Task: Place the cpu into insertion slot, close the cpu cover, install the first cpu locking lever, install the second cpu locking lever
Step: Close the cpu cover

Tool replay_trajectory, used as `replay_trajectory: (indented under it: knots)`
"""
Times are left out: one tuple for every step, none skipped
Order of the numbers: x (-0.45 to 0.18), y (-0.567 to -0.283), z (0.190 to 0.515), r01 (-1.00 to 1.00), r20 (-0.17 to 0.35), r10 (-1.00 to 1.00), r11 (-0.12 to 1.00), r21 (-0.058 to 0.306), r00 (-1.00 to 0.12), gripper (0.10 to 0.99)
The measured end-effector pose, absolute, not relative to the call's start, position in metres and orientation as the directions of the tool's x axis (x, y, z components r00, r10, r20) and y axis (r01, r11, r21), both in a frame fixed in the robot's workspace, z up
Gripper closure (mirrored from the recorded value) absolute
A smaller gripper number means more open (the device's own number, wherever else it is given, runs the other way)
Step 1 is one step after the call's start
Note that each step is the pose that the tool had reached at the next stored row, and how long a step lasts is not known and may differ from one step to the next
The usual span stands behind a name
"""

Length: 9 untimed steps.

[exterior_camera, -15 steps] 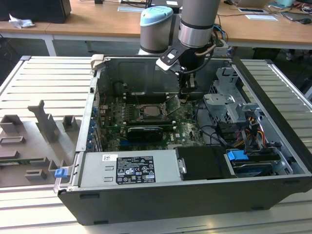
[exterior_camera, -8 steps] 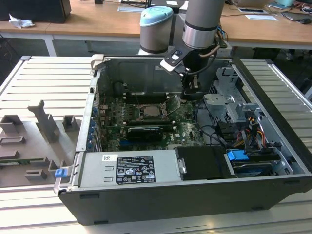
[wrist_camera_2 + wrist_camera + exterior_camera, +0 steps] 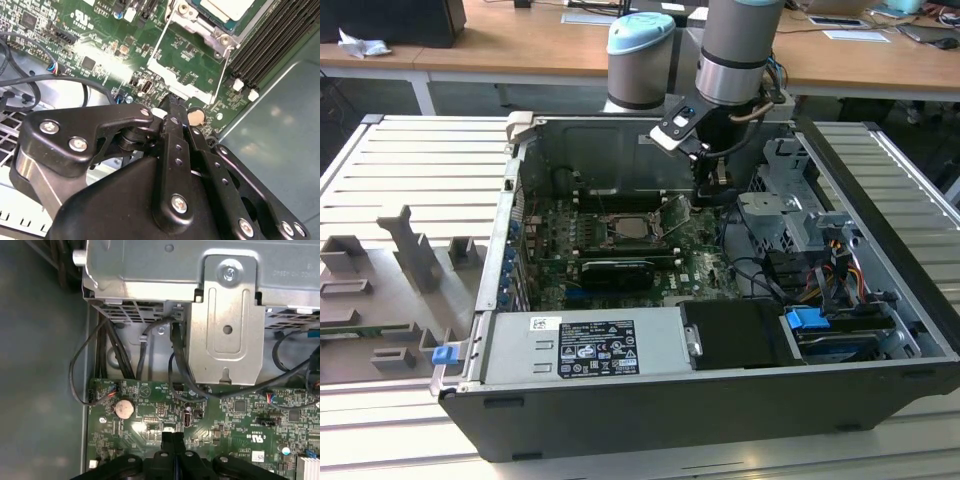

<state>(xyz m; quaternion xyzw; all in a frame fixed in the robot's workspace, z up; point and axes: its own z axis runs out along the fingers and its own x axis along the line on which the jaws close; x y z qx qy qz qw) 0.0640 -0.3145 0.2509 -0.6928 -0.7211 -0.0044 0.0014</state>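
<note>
Gripper (image 3: 173, 436): fingers pressed together with nothing between them, tips low over the green motherboard (image 3: 150, 435). In the first wrist view a coin battery (image 3: 124, 408) lies near the tips. Beyond it are black cables (image 3: 107, 347) and a silvery drive cage (image 3: 227, 325).

The second wrist view takes in the socket side. The cpu cover (image 3: 167, 72) sits just past the tips, raised open, with board visible through its window. Beyond it the cpu (image 3: 227, 6) is seated pale face up in the insertion slot (image 3: 218, 34), with black memory slots (image 3: 270, 35) alongside.

Exterior view: the arm reaches into the open computer case (image 3: 670, 410), which sits on a slatted surface (image 3: 420, 160). The gripper is toward the exterior view's right of the socket.
</note>
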Motion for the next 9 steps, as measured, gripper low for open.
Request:
replay_trajectory:
  knots:
    - [0.062, -0.315, 0.251, 0.999, 0.008, 0.999, 0.04, 0.004, -0.04, 0.98]
    - [0.06, -0.315, 0.251, 0.999, 0.008, 0.999, 0.04, 0.004, -0.04, 0.98]
    - [0.057, -0.315, 0.25, 0.999, 0.008, 0.999, 0.04, 0.004, -0.04, 0.98]
    - [0.054, -0.315, 0.25, 0.999, 0.008, 0.999, 0.04, 0.004, -0.04, 0.98]
    - [0.054, -0.315, 0.25, 0.999, 0.008, 0.999, 0.041, 0.004, -0.041, 0.98]
    - [0.054, -0.315, 0.25, 0.999, 0.008, 0.999, 0.041, 0.004, -0.041, 0.98]
    - [0.053, -0.315, 0.25, 0.999, 0.008, 0.999, 0.041, 0.004, -0.041, 0.98]
    - [0.052, -0.315, 0.25, 0.999, 0.008, 0.999, 0.041, 0.004, -0.041, 0.98]
    - [0.052, -0.315, 0.25, 0.999, 0.008, 0.999, 0.041, 0.004, -0.041, 0.98]
